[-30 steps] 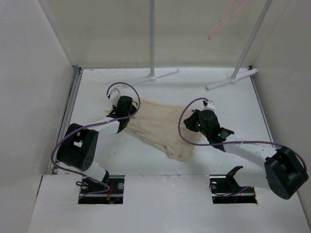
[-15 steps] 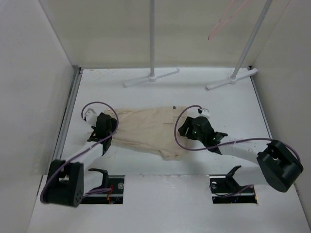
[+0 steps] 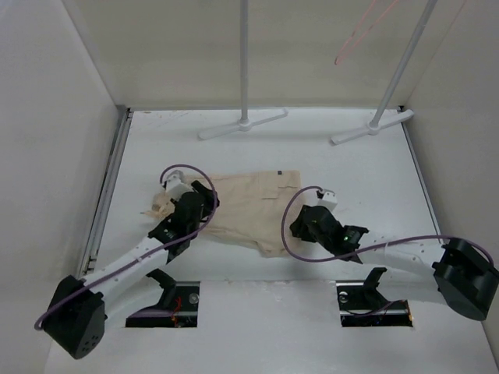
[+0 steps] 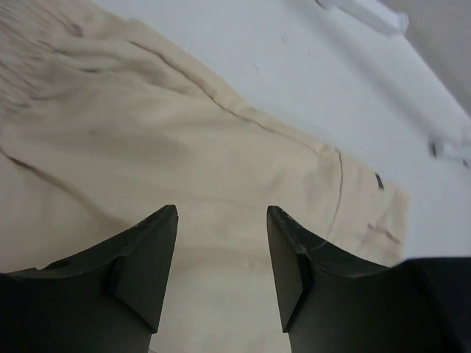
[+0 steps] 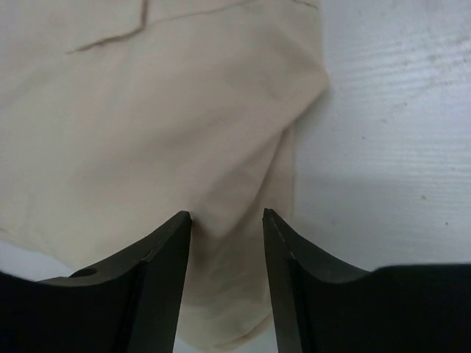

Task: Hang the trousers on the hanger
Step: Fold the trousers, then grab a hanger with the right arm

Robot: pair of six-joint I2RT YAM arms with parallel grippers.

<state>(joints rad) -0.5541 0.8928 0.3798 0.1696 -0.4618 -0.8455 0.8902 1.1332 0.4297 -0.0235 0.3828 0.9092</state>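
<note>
The beige trousers [image 3: 248,204] lie folded and flat on the white table. The thin pink hanger [image 3: 355,37] hangs at the top right, far from both arms. My left gripper [image 3: 204,201] is open over the left part of the cloth. In the left wrist view its jaws [image 4: 222,213] stand apart with flat trousers cloth [image 4: 184,147] between them. My right gripper [image 3: 300,226] is open at the trousers' right near corner. In the right wrist view its jaws [image 5: 227,215] stand on either side of a fold of cloth [image 5: 184,118] and hold nothing.
Two grey-white rack poles [image 3: 244,62] [image 3: 401,66] rise from flat feet [image 3: 242,125] [image 3: 372,127] at the back of the table. White walls close in the left, right and back. Purple cables loop above both wrists.
The left arm has swung from the trousers' left end onto its left part. The right gripper has slid toward the near edge. The cloth now lies flatter and more squared.
</note>
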